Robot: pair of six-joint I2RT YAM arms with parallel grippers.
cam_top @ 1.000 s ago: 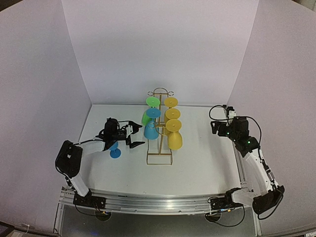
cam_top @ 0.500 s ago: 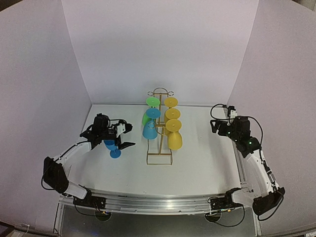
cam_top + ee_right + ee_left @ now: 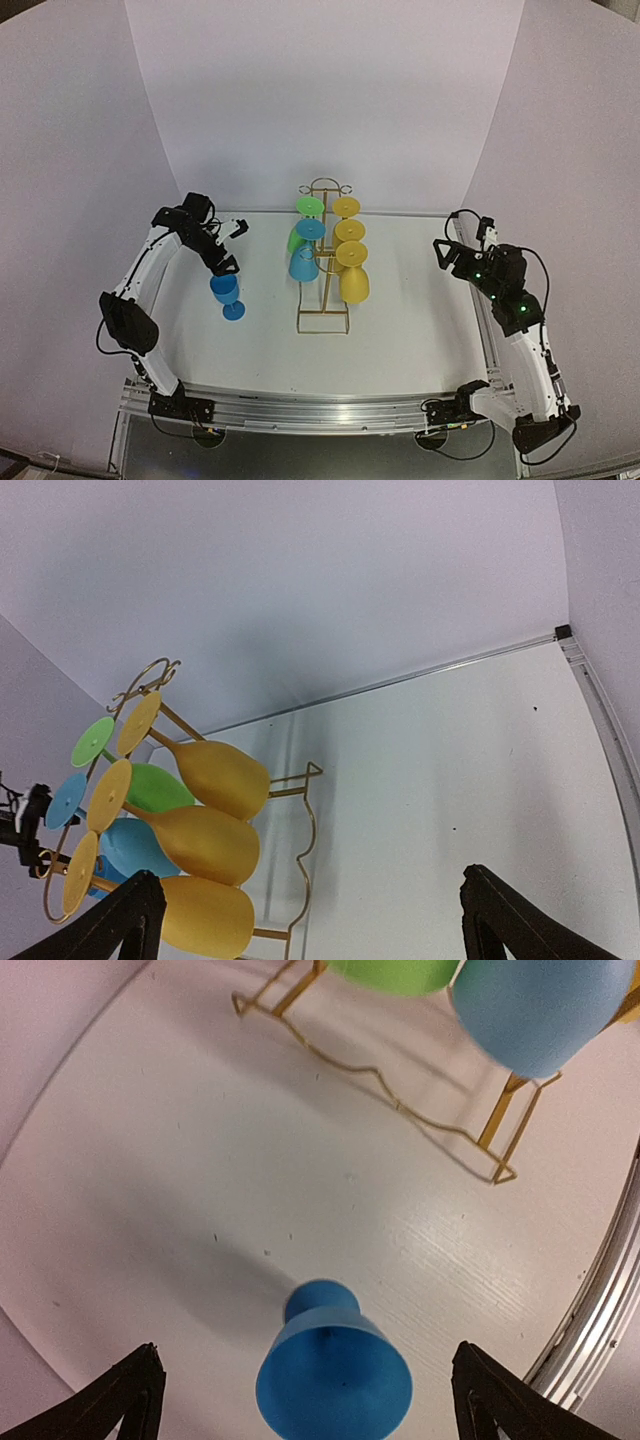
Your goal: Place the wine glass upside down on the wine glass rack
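Note:
A dark blue wine glass [image 3: 229, 294] stands upright on the table, left of the gold wine glass rack [image 3: 322, 318]. My left gripper [image 3: 232, 247] is open and empty, raised just above and behind this glass. In the left wrist view the glass [image 3: 333, 1385] sits below and between my open fingers [image 3: 125, 1395], not touched. The rack holds a green glass [image 3: 308, 203], a light blue glass [image 3: 303, 264] and three yellow glasses [image 3: 353, 284], all upside down. My right gripper [image 3: 458, 238] is open and empty at the far right, well away from the rack.
The rack's wavy base wire [image 3: 400, 1105] lies beyond the blue glass, with the light blue bowl [image 3: 530, 1010] and green bowl [image 3: 395, 972] hanging over it. The right wrist view shows the rack [image 3: 310, 850] with the yellow glasses [image 3: 205, 845]. White walls enclose the table on three sides.

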